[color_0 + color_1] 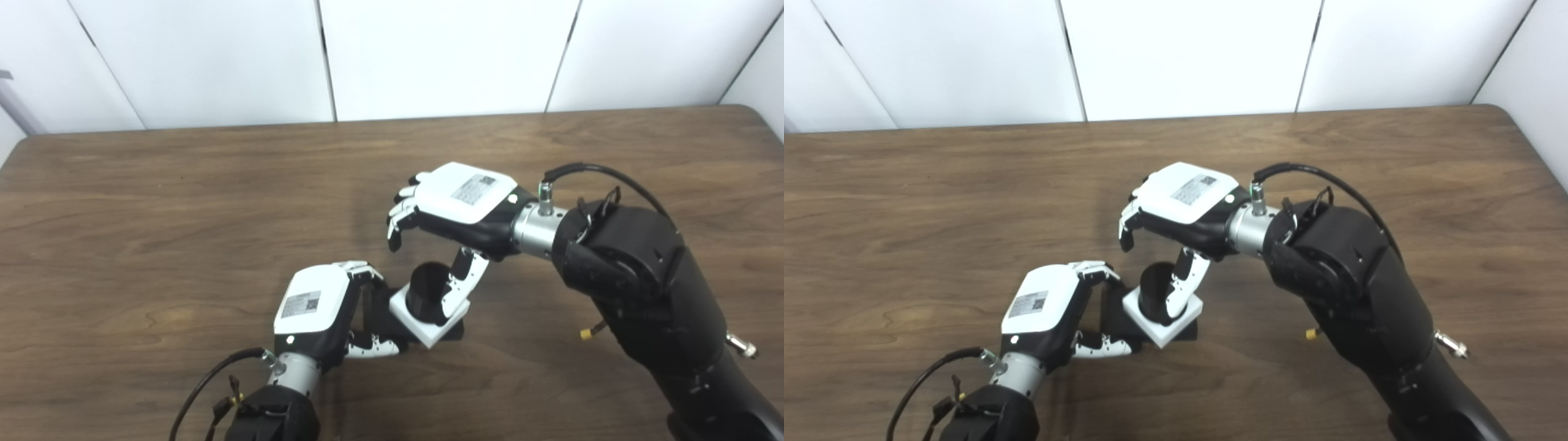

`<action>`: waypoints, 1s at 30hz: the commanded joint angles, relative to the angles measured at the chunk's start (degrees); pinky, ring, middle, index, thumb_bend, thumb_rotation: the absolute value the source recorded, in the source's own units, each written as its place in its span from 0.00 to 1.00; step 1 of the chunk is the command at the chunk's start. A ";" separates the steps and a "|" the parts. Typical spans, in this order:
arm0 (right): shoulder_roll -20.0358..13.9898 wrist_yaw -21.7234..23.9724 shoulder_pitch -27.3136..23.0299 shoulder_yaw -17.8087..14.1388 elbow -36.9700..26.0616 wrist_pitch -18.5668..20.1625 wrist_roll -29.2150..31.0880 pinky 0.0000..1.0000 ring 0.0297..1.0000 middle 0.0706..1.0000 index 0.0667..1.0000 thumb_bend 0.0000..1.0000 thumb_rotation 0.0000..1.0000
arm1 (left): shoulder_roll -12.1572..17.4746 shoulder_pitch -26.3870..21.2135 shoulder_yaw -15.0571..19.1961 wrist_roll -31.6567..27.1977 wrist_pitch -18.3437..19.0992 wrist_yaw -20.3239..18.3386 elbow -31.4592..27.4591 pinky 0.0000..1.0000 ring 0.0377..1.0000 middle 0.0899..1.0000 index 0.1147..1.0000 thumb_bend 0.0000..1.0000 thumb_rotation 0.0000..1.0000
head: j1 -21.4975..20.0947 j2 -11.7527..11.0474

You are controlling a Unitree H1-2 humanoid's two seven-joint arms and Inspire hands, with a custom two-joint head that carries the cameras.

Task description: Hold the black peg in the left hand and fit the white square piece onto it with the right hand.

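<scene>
Nearest the camera, the left hand comes up from the bottom edge with its white back turned upward; its fingers curl over the far side and its thumb reaches along the near side of the dark base of the black peg, and it is opening to let go of that base, though the contact itself lies under the hand and cannot be checked. Just to the right of this hand sits the white square piece, and the peg's round black column rises up through its middle, so the piece looks already threaded on and lying low, near or on the dark base plate whose edge shows beneath it. The right hand hovers above and a little beyond the peg, its fingers bent downward and spread apart over bare wooden table, closing on nothing; only its thumb hangs down beside the column, its tip resting against or just above the top face of the white piece. Judging from this, the fitting is essentially done, and what may remain is a final press to seat the piece and the release. Whether the piece sits flush on the base, and whether the thumb truly touches it, is hard to make out in either view.
</scene>
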 commanded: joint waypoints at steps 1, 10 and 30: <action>0.00 -0.54 -3.23 -1.39 -1.62 1.07 0.53 0.96 0.91 0.82 0.66 1.00 0.47 | 0.26 0.82 -1.67 -0.62 0.18 -6.05 2.69 0.76 0.83 0.81 0.78 0.91 0.27 | -0.08 -0.01; 0.29 -0.52 -4.07 -2.50 -1.98 1.56 0.64 0.96 0.90 0.81 0.70 1.00 0.48 | 0.52 0.04 -1.23 0.56 0.83 -11.16 1.00 0.81 0.86 0.86 0.85 1.00 0.29 | -0.06 -0.04; -0.07 -2.78 -2.68 -3.97 -1.73 2.84 1.68 0.96 0.90 0.82 0.72 1.00 0.47 | 0.45 -4.79 9.05 1.54 -0.48 -23.46 -12.26 0.81 0.87 0.86 0.83 1.00 0.29 | 0.72 -0.90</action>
